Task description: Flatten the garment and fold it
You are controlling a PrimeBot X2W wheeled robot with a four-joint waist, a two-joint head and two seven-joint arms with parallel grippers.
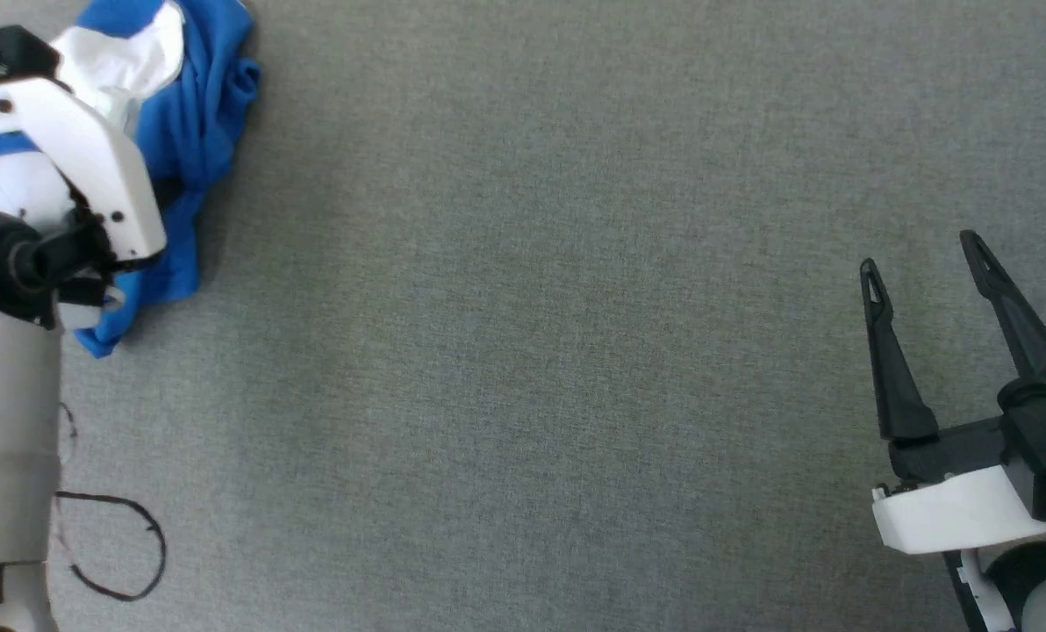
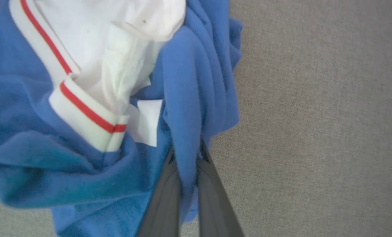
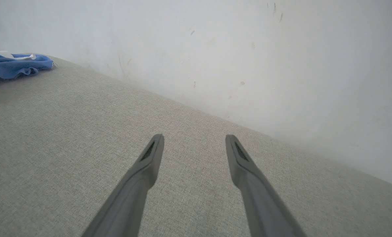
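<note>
The garment (image 1: 194, 123), bright blue with white parts, lies crumpled at the far left of the grey surface. My left arm's white wrist housing (image 1: 93, 158) hangs over it and hides the fingers in the head view. In the left wrist view my left gripper (image 2: 186, 151) is shut on a vertical blue fold of the garment (image 2: 196, 82), next to a white red-striped band (image 2: 84, 112). My right gripper (image 1: 920, 256) stands open at the lower right, far from the cloth, with nothing between its fingers. The right wrist view has that gripper (image 3: 194, 136) open above bare surface, with the garment (image 3: 12, 65) a low heap at the far left.
A grey fabric surface (image 1: 532, 351) spreads wide between the two arms. A thin black cable loop (image 1: 119, 544) lies at the lower left beside my pale forearm. A white wall (image 3: 248, 49) rises along the surface's far edge.
</note>
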